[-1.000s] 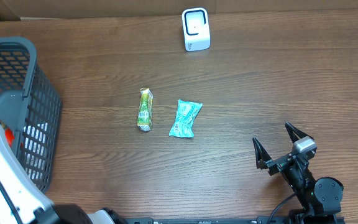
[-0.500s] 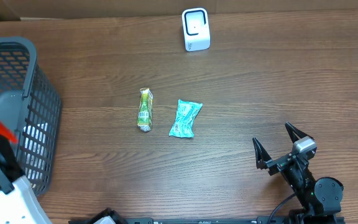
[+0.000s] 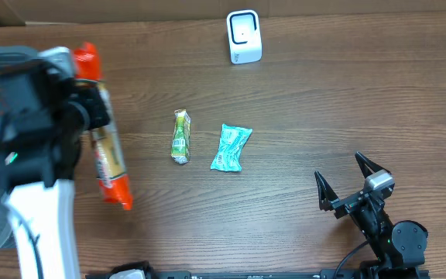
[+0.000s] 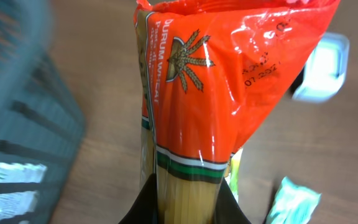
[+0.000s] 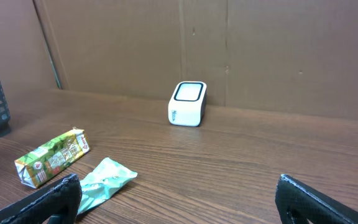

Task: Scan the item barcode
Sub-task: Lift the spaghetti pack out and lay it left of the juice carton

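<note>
Left fingers (image 4: 139,209) are clamped on a long pasta packet (image 3: 108,159), one dark finger on each side of the clear stretch where the yellow strands show. Seen from the wrist, the packet's orange end (image 4: 229,87) rises away from the grip, printed with a wheat emblem and the words "durum wheat". From overhead the packet is held off the tabletop (image 3: 324,93), just right of the grey basket (image 3: 6,53). Its length runs roughly from the far side toward the near side, with the near end angled a little to the right. The arm and the packet are both blurred there, and I cannot tell where the barcode sits.

Right fingers (image 3: 323,192) stand spread wide with nothing between them, low at the near right corner, well apart from everything else. The white scanner (image 3: 244,36) stands upright at the far edge, well apart from the packet. Near the middle lie a green packet (image 3: 180,136) and a teal packet (image 3: 231,147), side by side and not touching.
</note>
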### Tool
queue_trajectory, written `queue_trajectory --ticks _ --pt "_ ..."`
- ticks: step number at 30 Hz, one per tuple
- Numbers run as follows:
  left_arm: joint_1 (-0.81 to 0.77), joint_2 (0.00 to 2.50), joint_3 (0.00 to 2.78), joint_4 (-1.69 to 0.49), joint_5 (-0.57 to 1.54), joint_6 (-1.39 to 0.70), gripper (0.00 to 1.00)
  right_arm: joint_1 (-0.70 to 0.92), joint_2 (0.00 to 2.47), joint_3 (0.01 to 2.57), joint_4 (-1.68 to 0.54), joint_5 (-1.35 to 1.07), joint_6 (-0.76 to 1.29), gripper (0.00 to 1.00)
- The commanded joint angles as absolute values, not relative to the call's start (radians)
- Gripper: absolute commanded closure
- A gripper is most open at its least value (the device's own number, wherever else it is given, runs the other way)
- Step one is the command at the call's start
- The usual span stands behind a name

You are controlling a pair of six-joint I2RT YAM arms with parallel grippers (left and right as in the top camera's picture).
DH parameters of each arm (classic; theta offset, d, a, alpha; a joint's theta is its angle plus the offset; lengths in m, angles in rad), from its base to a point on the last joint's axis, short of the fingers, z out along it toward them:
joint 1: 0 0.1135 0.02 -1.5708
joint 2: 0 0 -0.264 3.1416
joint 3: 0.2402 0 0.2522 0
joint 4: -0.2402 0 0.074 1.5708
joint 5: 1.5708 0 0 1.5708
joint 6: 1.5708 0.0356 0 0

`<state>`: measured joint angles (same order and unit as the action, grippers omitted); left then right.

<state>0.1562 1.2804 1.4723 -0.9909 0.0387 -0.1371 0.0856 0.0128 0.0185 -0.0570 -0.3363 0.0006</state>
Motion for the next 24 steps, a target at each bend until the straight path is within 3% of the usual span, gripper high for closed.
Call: queue_trajectory --ticks 1,12,14,17,18,24 --pt "0.105 1.348 1.406 -0.937 -0.029 -0.162 0.96 0.09 0.004 0.008 -0.055 -0.335 -0.001 0.0" --pt "0.036 1.675 1.294 -0.743 -0.031 -0.174 0.92 0.09 0.004 0.008 -0.055 -0.335 -0.001 0.0" --pt "0.029 1.707 1.294 -0.731 -0.026 -0.181 0.8 0.09 0.004 0.008 -0.055 -0.335 -0.001 0.0" --pt "0.027 1.72 1.3 -0.721 -0.023 -0.184 0.45 0.09 0.004 0.008 -0.055 -0.335 -0.001 0.0" --pt "0.027 1.715 1.314 -0.725 -0.008 -0.18 0.38 0.09 0.004 0.008 -0.055 -0.335 -0.001 0.0" --pt "0.026 1.644 1.58 -0.912 0.045 -0.157 0.22 0.09 0.004 0.008 -0.055 -0.335 -0.001 0.0"
